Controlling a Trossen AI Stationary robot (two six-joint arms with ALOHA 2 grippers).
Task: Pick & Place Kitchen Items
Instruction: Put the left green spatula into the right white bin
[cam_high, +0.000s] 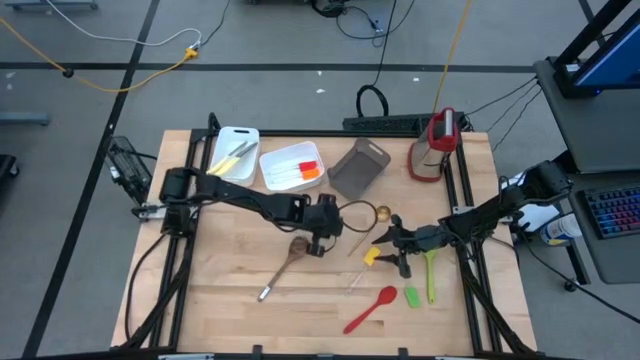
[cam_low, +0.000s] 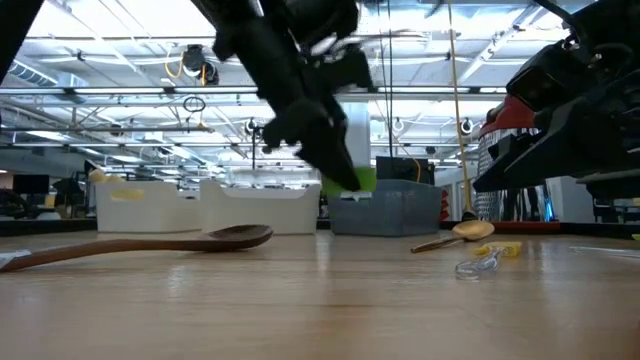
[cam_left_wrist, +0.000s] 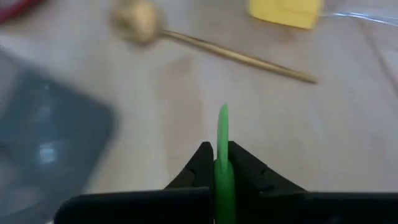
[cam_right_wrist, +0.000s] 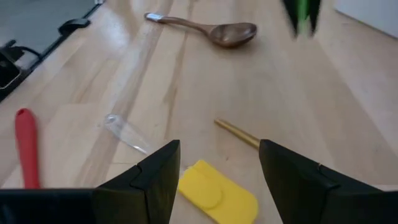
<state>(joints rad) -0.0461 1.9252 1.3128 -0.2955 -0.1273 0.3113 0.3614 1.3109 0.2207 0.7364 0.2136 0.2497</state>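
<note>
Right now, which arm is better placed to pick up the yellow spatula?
The right. Its gripper hangs open directly over the yellow spatula, which lies between its jaws. The left gripper is already shut on a green utensil.

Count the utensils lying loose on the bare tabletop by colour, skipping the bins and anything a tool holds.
Brown: 1, wooden spoon
Gold: 1, gold spoon
Yellow: 1, yellow spatula
Green: 2, green spoon and green spatula
Red: 1, red spoon
Total: 6
Skipped: green utensil in the left tool
</note>
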